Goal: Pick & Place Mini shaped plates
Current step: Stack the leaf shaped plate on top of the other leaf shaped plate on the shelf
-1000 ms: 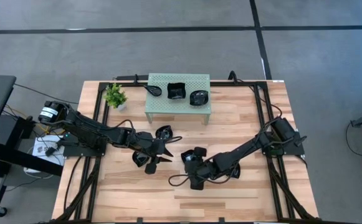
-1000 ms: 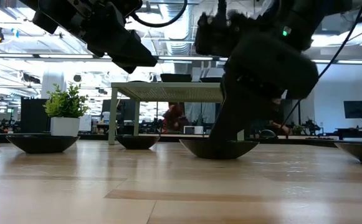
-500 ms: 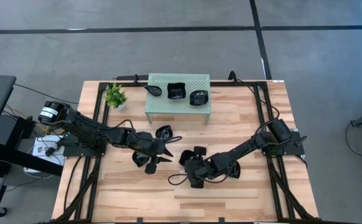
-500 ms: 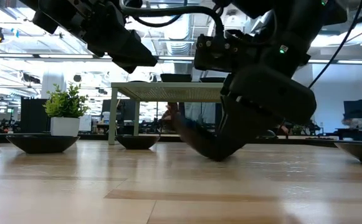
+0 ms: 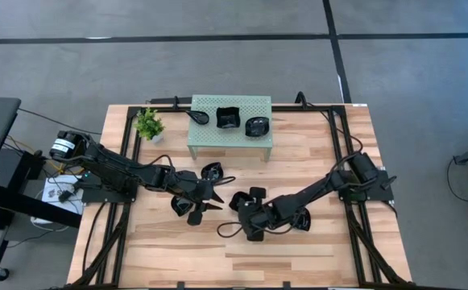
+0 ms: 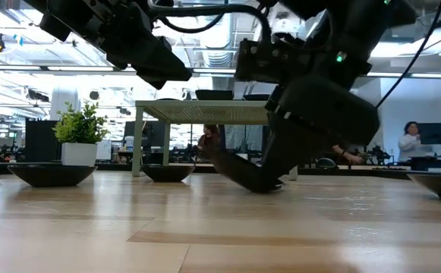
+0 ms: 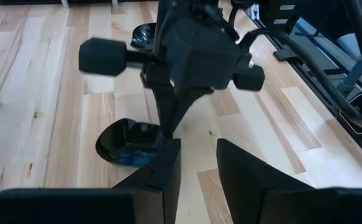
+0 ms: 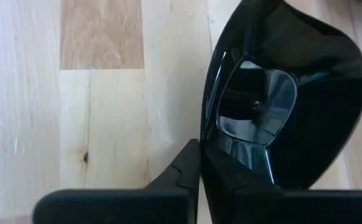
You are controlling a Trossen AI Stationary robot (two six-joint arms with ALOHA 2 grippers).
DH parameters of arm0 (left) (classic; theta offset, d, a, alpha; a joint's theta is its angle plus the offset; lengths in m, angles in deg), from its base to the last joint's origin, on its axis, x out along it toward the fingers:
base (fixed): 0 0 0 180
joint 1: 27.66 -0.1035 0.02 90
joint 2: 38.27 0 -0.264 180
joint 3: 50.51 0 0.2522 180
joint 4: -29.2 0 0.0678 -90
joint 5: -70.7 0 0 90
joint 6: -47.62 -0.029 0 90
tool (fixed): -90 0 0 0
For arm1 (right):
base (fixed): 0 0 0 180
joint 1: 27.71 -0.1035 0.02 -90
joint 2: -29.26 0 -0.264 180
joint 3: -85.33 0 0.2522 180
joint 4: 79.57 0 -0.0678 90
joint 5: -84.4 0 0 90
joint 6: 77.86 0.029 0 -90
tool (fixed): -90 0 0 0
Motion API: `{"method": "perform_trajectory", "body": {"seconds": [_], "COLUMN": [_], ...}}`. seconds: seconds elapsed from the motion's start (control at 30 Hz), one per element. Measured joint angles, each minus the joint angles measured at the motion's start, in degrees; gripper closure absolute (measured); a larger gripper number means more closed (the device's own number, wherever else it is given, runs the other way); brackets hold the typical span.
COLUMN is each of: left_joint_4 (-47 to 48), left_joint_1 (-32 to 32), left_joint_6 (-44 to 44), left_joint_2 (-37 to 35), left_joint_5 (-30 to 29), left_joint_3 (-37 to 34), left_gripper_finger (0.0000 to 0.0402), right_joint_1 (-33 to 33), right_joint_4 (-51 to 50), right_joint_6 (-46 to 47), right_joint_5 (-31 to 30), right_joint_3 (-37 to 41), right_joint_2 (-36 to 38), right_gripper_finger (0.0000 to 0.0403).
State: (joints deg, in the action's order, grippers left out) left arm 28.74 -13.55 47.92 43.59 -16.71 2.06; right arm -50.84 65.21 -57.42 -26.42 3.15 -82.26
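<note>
A small black glossy plate (image 8: 280,93) is tipped up on the wooden table near its middle (image 5: 240,199). My right gripper (image 8: 200,146) is shut on its rim. In the low view the plate (image 6: 235,168) slants, one edge down on the table and the other raised. My left gripper (image 7: 198,146) hovers open just left of it (image 5: 216,201), above the table, with nothing between its fingers. My right gripper pinches the plate's rim (image 8: 209,134) between its two fingers, one inside the bowl and one on the outer wall. The fingers slant down from the table's right side. The plate is tilted: its lower edge (image 6: 267,186) rests on the table and its far edge (image 6: 209,152) is raised.
A green perforated stand (image 5: 217,138) at the back holds two black plates and a black spoon. A potted plant (image 5: 149,125) stands to its left. More black plates lie on the table (image 5: 212,171) (image 5: 182,207), one of them far right in the low view (image 6: 440,184).
My right gripper has shut on the plate's rim. The plate, which lay flat on the table, has tipped up: one edge has risen while the edge by the fingers stays down.
</note>
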Motion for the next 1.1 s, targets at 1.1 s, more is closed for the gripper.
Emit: {"method": "perform_trajectory", "body": {"seconds": [1.1], "left_joint_4": [-0.58], "left_joint_1": [0.0], "left_joint_6": [0.0], "left_joint_2": [0.0], "left_joint_5": [0.0], "left_joint_3": [-0.02], "left_gripper_finger": [0.0298], "right_joint_1": [27.39], "right_joint_4": [-36.49], "right_joint_6": [-49.37], "right_joint_5": [-5.05], "right_joint_3": [-17.23], "right_joint_2": [27.79], "right_gripper_finger": [0.0402]}}
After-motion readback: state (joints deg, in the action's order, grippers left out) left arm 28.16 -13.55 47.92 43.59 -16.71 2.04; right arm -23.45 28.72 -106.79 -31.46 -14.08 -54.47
